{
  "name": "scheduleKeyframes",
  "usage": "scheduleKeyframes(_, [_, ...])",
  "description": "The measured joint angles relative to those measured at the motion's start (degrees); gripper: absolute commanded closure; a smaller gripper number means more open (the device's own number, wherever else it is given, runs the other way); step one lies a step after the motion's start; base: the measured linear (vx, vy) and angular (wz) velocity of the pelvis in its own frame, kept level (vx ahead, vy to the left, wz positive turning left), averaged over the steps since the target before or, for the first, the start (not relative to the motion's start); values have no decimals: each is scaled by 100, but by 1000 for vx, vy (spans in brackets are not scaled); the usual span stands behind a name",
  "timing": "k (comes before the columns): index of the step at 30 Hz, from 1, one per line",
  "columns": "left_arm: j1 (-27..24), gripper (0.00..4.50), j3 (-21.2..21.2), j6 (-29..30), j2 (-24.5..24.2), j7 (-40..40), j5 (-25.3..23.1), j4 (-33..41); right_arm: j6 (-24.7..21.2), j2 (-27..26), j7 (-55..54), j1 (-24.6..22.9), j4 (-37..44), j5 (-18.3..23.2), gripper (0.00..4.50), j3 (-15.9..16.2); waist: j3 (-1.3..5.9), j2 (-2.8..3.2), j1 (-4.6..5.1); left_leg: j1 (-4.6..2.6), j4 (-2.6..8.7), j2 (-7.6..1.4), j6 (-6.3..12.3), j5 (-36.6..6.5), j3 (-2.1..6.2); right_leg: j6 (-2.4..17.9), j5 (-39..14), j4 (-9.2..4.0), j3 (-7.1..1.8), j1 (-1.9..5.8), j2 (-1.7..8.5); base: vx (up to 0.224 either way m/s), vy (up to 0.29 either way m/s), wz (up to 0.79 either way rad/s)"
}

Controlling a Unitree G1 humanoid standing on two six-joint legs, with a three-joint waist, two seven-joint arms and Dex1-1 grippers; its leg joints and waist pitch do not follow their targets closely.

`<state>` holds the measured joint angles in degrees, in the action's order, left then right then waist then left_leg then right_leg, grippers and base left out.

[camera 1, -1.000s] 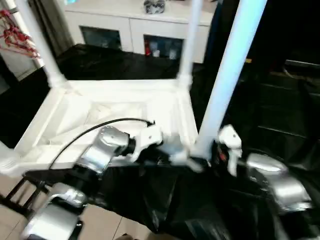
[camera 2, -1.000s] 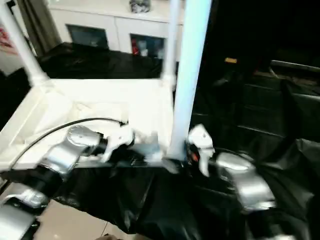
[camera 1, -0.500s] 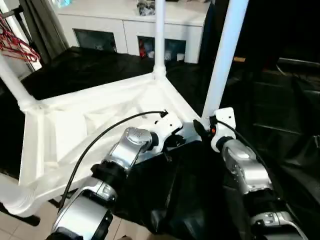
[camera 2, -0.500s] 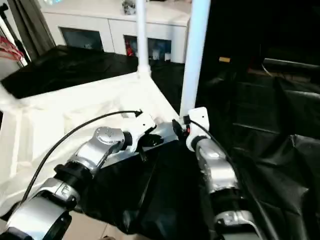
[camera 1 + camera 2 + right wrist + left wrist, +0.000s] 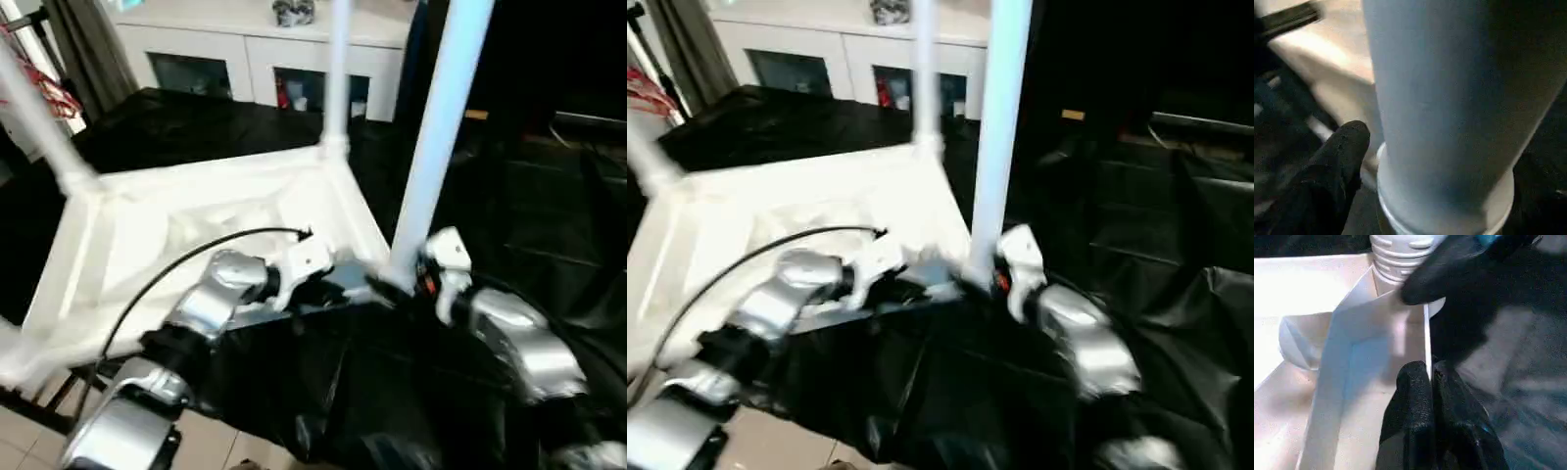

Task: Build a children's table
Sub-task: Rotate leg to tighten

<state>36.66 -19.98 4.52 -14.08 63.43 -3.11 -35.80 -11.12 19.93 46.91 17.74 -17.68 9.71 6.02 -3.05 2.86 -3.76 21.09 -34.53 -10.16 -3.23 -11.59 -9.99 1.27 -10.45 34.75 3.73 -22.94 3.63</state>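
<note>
The children's table (image 5: 196, 220) lies upside down, its white legs pointing up. The near leg (image 5: 438, 147) stands in its corner socket (image 5: 1400, 249). A far leg (image 5: 336, 78) and a left leg (image 5: 39, 127) also stand up. My left gripper (image 5: 343, 284) is shut on the thin rim (image 5: 1426, 338) of the table top, close to that near corner. At the foot of the near leg (image 5: 1449, 98) my right gripper (image 5: 400, 287) is open. One of its black fingers (image 5: 1334, 176) stands just beside the tube, not pressing on it.
A white cabinet with glass doors (image 5: 265, 64) stands behind. Black sheeting (image 5: 441, 392) covers the surface under and around the table. Red hangers (image 5: 49, 88) hang at the far left. Tiled floor (image 5: 29, 436) shows at the lower left. A black cable (image 5: 186, 259) arcs over my left forearm.
The table has turned, and my arms have moved with it. My right gripper's jaws have stayed open around the near leg's foot. My left gripper has kept its pinch on the rim.
</note>
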Motion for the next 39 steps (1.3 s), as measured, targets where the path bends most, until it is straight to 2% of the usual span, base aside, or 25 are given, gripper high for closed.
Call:
scheduleKeyframes(1, [0, 450, -15, -29, -29, 63, -3, 0, -5, 67, 110, -11, 24, 10, 62, 15, 0, 0, 2, -1, 0, 0, 0, 0, 0, 0, 0, 0, 0, 2, 0, 0, 0, 0])
scheduleKeyframes(2, [0, 450, -23, -64, -62, 157, -2, 0, -15, 125, 240, -43, 80, 50, 86, 29, 0, 1, 1, -1, 0, 0, 0, 0, 0, 0, 0, 0, 0, 3, 0, 0, 0, 0])
scheduleKeyframes(6, [0, 450, -80, -111, -238, 671, 65, 34, -104, 401, 785, -216, 379, 190, 99, 135, 0, 2, -13, -1, 2, -1, -1, 0, 0, 0, 0, 1, 0, 6, 0, 0, 0, 0])
scheduleKeyframes(7, [0, 450, -100, -110, -271, 772, 89, 46, -130, 432, 885, -230, 423, 197, 121, 160, 0, 2, -15, 0, 2, -1, -1, 0, 0, 0, 0, 1, 0, 6, 0, 0, 0, 0])
scheduleKeyframes(10, [-2, 450, -149, -108, -375, 1092, 125, 101, -209, 603, 1168, -244, 590, 215, 136, 292, -1, 4, -46, 1, 2, -2, 0, 0, 0, 0, 0, 1, 0, 5, 0, 0, 0, 0])
scheduleKeyframes(12, [-2, 450, -163, -111, -430, 1201, 127, 116, -211, 625, 1294, -247, 613, 217, 166, 344, 1, 6, -66, 1, 2, -1, 0, 0, 0, 0, 0, 1, 0, 5, 0, 0, 0, 0])
scheduleKeyframes(18, [-2, 450, -163, -119, -422, 1187, 120, 109, -211, 608, 1302, -268, 636, 196, 174, 374, 2, 7, -106, -2, 2, -2, -1, 0, 0, -1, 0, 1, 0, 5, -1, 0, 0, 0])
scheduleKeyframes(21, [-1, 450, -89, -114, -320, 811, 77, 31, -185, 327, 747, -252, 522, 102, 175, 240, 3, 2, -103, -6, 1, -2, -1, 0, 0, 0, 1, 5, 0, 8, -1, 0, 0, 0])
scheduleKeyframes(24, [138, 450, 136, 57, 41, -166, -115, -270, -181, -460, -834, 100, -120, -127, 175, -195, 2, 1, 40, -11, 0, 1, -5, 2, 0, -17, -9, 4, 0, 3, 0, 0, 0, 0])
scheduleKeyframes(26, [186, 450, 135, 171, 242, -504, -144, -323, -179, -603, -1375, 224, -298, -158, 176, -316, 2, 1, 71, -11, 1, 5, -6, 3, 0, -22, -11, 0, -1, 3, 4, 0, 0, 0])
scheduleKeyframes(31, [376, 450, 212, 427, 794, -1456, -214, -606, -31, -1154, -2675, 546, -806, -266, 176, -696, 5, 2, 65, -10, 3, 4, -6, 3, 0, 9, 7, 3, 0, 5, 3, 0, 0, 0])
scheduleKeyframes(34, [421, 450, 222, 432, 942, -1749, -262, -693, 136, -1262, -3039, 668, -1011, -415, 176, -732, 8, 6, 47, -6, 4, 4, -6, 3, 1, 4, 5, 2, 0, 8, 3, 0, 0, 0])
scheduleKeyframes(36, [426, 450, 227, 395, 966, -1779, -301, -707, 246, -1293, -3076, 684, -1074, -460, 120, -760, 8, 7, 44, -5, 3, 4, -6, 3, 0, 2, 3, -1, 0, 8, 4, 0, 0, 0])
scheduleKeyframes(39, [393, 450, 226, 389, 926, -1681, -301, -644, 262, -1297, -2930, 675, -1072, -402, 97, -774, 8, 7, 44, -3, 3, 4, -6, 3, 1, 2, 3, -4, 0, 8, 4, 0, 0, 0])
